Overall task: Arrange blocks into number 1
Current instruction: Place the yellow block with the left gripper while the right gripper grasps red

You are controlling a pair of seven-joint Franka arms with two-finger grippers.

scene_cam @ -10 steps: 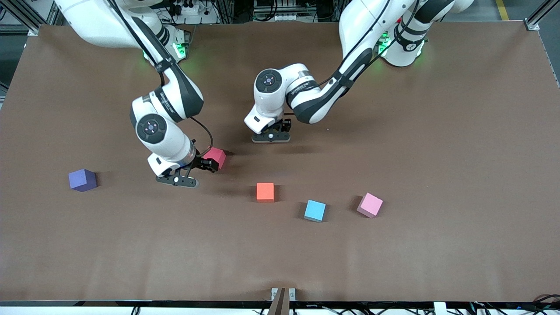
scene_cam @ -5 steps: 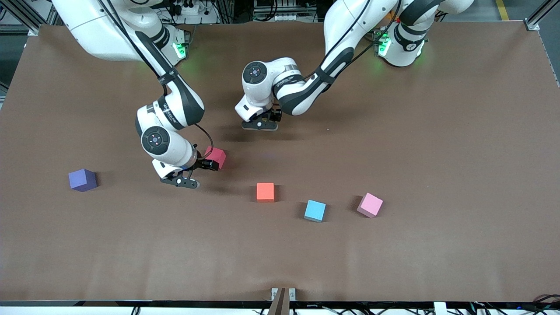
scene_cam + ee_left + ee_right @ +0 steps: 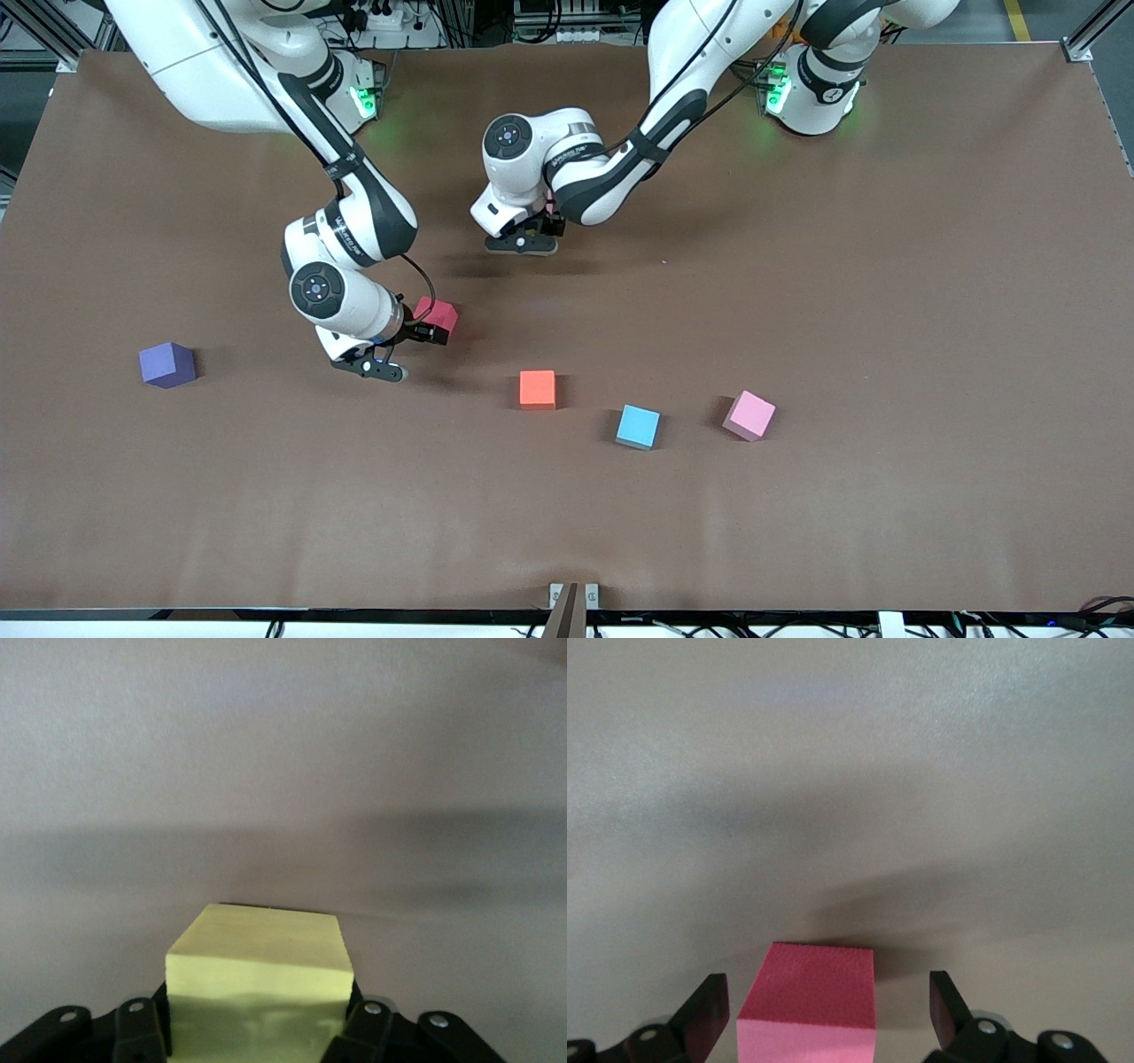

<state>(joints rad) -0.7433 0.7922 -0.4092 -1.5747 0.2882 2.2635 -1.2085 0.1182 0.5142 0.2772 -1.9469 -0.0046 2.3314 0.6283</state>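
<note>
The left pincer (image 3: 524, 241) hangs over the bare brown worktop (image 3: 886, 310) toward the robots' bases, and the left wrist view shows it clamped on a yellow block (image 3: 259, 979), the pale cube squeezed between the two black fingers (image 3: 142, 1038); in the front view that cube is hidden under the wrist. The right pincer (image 3: 416, 341) is low at the worktop with its jaws spread wide, a deep pink block (image 3: 436, 316) sitting between them; in the right wrist view the block (image 3: 808, 1003) stands on the surface with a clear gap to each finger (image 3: 707, 1010), so nothing is gripped there. The remaining cubes rest on the worktop nearer to the front camera than the deep pink one. An orange-red block (image 3: 537, 389) lies nearest to the deep pink one. A light blue block (image 3: 638, 427) sits beside it toward the left arm's end, slightly nearer to the camera. A pale pink block (image 3: 749, 415), turned at an angle, lies just beside the blue one, farther toward the left arm's end. A purple block (image 3: 166, 364) sits alone, well apart from the rest, toward the right arm's end of the worktop.
</note>
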